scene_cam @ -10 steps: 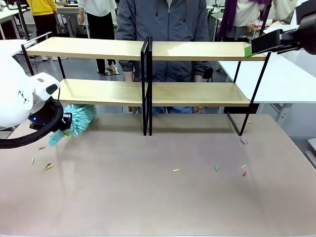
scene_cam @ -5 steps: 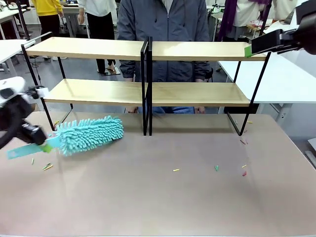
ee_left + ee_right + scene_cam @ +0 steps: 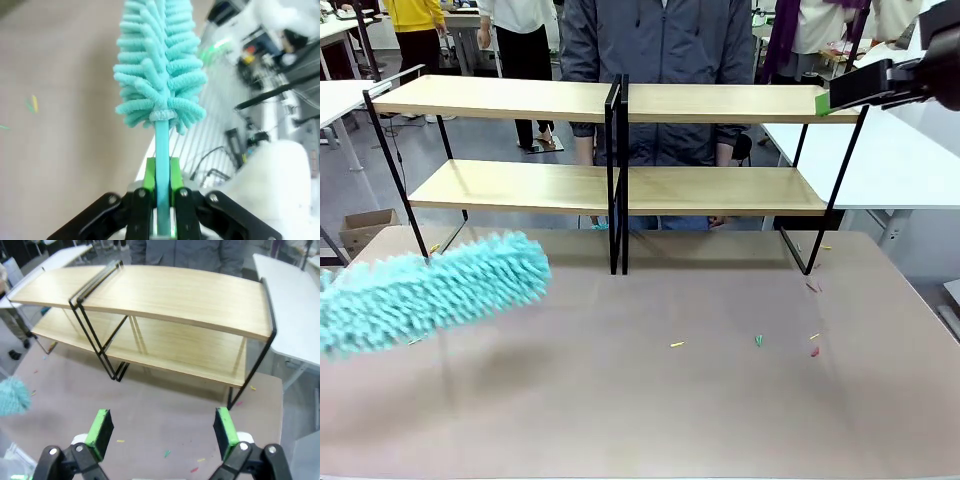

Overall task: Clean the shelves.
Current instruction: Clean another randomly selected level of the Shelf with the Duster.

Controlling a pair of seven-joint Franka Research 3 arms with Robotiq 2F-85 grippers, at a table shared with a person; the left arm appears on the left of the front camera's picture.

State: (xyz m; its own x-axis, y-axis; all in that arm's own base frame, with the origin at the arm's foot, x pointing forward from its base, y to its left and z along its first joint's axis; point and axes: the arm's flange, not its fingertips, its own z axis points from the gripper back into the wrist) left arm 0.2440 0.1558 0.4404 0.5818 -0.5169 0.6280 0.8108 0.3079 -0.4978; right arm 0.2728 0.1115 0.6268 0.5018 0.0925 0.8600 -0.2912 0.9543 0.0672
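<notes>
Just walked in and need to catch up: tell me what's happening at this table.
The left pincer is shut on the handle of a teal duster, held low over the table's left side, in front of the shelves. The right pincer is open, high in front of the right end of the shelves. Small coloured scraps lie on the table. A person stands behind the shelves.

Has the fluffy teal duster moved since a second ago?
Yes. The fluffy teal duster swung out from beside the light-wood shelves' left leg, toward the camera and picture left.
</notes>
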